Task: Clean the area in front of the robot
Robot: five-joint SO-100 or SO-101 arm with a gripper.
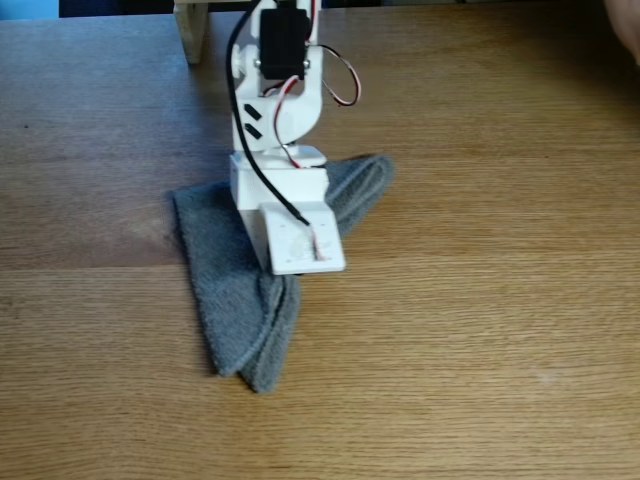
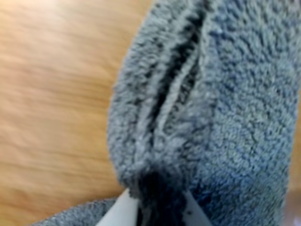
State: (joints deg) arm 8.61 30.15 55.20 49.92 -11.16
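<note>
The robot (image 1: 281,115), a small white arm with black servos and thin wires, leans forward and down over a grey folded cloth (image 1: 225,290) on the oak tabletop (image 1: 480,330). Its gripper (image 1: 303,264) presses onto the cloth near the cloth's middle. In the wrist view the cloth (image 2: 235,117) is bunched into folds, and a dark pinch of it sits between the two white fingertips (image 2: 120,213) of the gripper (image 2: 157,214), which is shut on it. Bare wood (image 2: 51,94) shows to the left of the cloth.
A pale wooden post (image 1: 193,30) stands at the back, left of the arm's base. A small pale smudge (image 1: 543,378) marks the tabletop at the front right. Open wood lies on both sides of the cloth and in front of it.
</note>
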